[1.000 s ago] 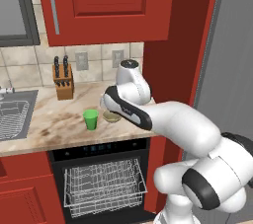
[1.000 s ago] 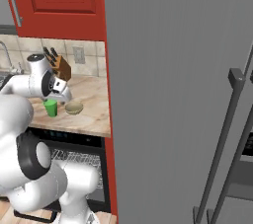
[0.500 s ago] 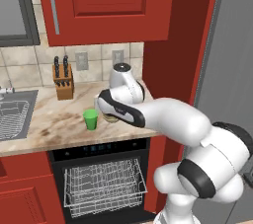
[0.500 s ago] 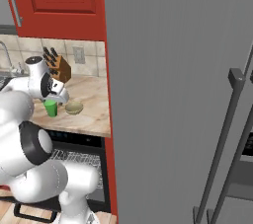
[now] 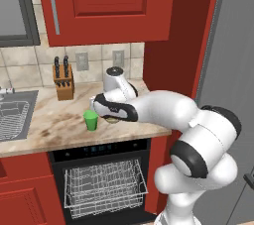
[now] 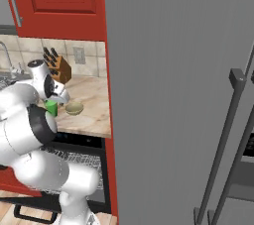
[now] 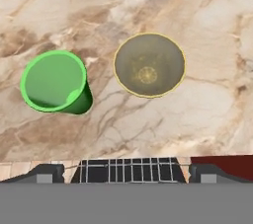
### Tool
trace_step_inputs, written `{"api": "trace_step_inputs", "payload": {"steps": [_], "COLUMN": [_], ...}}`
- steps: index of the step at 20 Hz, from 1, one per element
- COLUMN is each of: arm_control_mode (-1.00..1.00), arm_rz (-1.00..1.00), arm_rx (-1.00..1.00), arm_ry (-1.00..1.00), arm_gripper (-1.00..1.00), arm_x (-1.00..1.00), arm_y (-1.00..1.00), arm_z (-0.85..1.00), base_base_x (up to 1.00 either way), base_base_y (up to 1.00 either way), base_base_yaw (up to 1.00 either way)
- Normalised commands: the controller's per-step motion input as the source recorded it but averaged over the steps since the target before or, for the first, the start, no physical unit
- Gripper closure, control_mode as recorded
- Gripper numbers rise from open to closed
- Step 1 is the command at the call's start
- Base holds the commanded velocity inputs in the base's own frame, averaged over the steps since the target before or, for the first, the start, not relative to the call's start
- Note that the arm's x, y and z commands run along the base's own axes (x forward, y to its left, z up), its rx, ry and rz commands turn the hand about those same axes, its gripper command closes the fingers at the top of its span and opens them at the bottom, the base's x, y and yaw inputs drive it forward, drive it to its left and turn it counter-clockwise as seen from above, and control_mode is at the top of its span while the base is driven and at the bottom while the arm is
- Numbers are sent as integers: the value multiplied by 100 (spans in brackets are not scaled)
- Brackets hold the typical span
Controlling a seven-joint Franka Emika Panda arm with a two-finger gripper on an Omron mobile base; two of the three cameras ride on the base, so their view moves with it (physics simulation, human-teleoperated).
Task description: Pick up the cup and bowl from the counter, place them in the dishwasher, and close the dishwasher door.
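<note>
The green cup (image 7: 54, 82) stands upright on the marble counter (image 7: 207, 114), with the olive-tan bowl (image 7: 149, 65) close beside it, not touching. My gripper (image 7: 127, 173) hovers above them, open, fingertips (image 7: 47, 172) wide apart and holding nothing. From the left base the cup (image 5: 91, 120) is just left of the gripper (image 5: 101, 111), which hides most of the bowl. From the right base the cup (image 6: 51, 107) and bowl (image 6: 74, 108) sit below the gripper (image 6: 58, 101). The dishwasher (image 5: 99, 149) is open under the counter, its wire rack (image 5: 104, 187) pulled out. Its door handle (image 6: 34, 215) lies low near the floor.
A knife block (image 5: 63, 83) stands against the tiled wall behind the cup. The steel sink (image 5: 15, 112) is at the counter's left end. Red upper cabinets (image 5: 109, 6) hang above, and a tall grey fridge (image 6: 173, 95) bounds the right.
The hand has moved a little to the left, from over the bowl toward the cup. Cup, bowl and dishwasher have stayed where they were, and the jaws stayed open.
</note>
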Motion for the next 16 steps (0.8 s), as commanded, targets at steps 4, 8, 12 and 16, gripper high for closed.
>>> {"api": "trace_step_inputs", "payload": {"steps": [4,8,12,16], "arm_control_mode": [-100,-100,-100,-100], "arm_rz": [-1,-1,-1,0], "arm_rx": [-2,-2,-1,0], "arm_ry": [0,0,0,0], "arm_gripper": [-100,-100,-100,-100], "arm_x": [37,36,35,33], "arm_y": [21,16,15,18], "arm_z": [-25,-16,-15,-21], "base_base_x": [0,0,0,0], "base_base_y": [0,0,0,0], "base_base_yaw": [0,0,0,0]}}
